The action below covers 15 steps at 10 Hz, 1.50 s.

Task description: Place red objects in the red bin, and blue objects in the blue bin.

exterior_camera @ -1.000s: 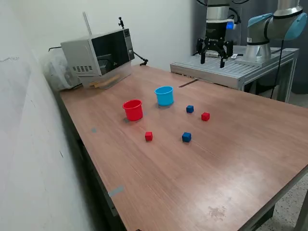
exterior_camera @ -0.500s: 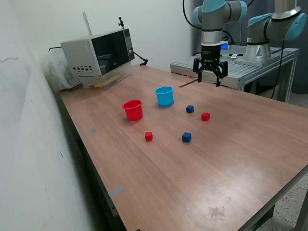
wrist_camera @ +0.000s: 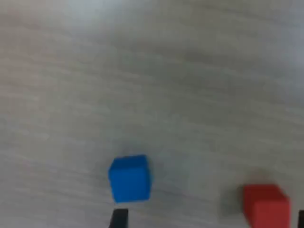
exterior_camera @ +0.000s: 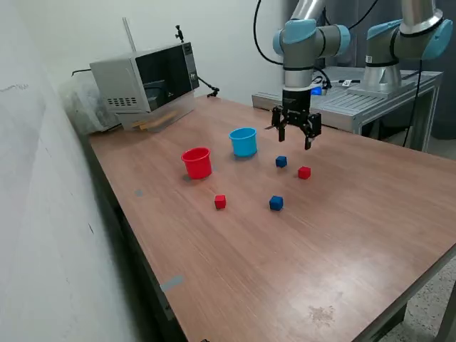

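In the exterior view my gripper (exterior_camera: 294, 138) hangs open and empty above the table, just behind a dark blue cube (exterior_camera: 281, 162) and a red cube (exterior_camera: 304, 172). A second blue cube (exterior_camera: 276, 203) and a second red cube (exterior_camera: 220, 202) lie nearer the front. The red cup (exterior_camera: 197, 162) and the light blue cup (exterior_camera: 243, 141) stand upright toward the exterior view's left of the gripper. The blurred wrist view shows one blue cube (wrist_camera: 129, 178) and one red cube (wrist_camera: 266, 205) on the wood, with a dark fingertip (wrist_camera: 118, 218) at the picture's edge.
A microwave (exterior_camera: 144, 76) sits at the back on the exterior view's left of the wooden table (exterior_camera: 299, 256). A metal bench (exterior_camera: 349, 103) with a second arm (exterior_camera: 406, 39) stands behind the table. A wall runs along the exterior view's left.
My arm has swung from over the metal bench out over the table and lowered, moving toward the exterior view's left until the gripper is just behind the farther blue and red cubes.
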### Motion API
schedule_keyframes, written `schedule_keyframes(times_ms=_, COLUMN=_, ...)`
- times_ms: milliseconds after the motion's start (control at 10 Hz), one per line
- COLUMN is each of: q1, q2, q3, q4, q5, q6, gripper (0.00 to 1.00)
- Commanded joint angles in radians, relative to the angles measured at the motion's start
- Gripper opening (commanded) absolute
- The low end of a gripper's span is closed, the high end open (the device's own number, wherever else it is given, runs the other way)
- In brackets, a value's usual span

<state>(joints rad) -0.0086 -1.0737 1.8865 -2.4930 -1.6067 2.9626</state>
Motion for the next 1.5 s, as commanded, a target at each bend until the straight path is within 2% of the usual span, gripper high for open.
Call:
schedule_keyframes(times_ms=0, q1=-0.057, q2=0.101, q3=-0.105, q4=-0.015, q5=0.001, q6=-0.001, gripper=1.0)
schedule_keyframes(times_ms=300, q1=-0.109, q2=0.118, q3=-0.103, q4=-0.03, q5=0.001, q6=-0.002, gripper=1.0)
schedule_keyframes(times_ms=500, q1=-0.11, q2=0.117, q3=-0.083, q4=-0.041, q5=0.001, q6=-0.004, gripper=1.0)
schedule_keyframes(times_ms=900, q1=-0.11, q2=0.107, q3=-0.035, q4=-0.041, q5=-0.004, q6=-0.091, gripper=1.0)
schedule_keyframes(times_ms=1400, q1=-0.097, q2=0.08, q3=0.012, q4=-0.04, q5=-0.004, q6=-0.139, gripper=1.0)
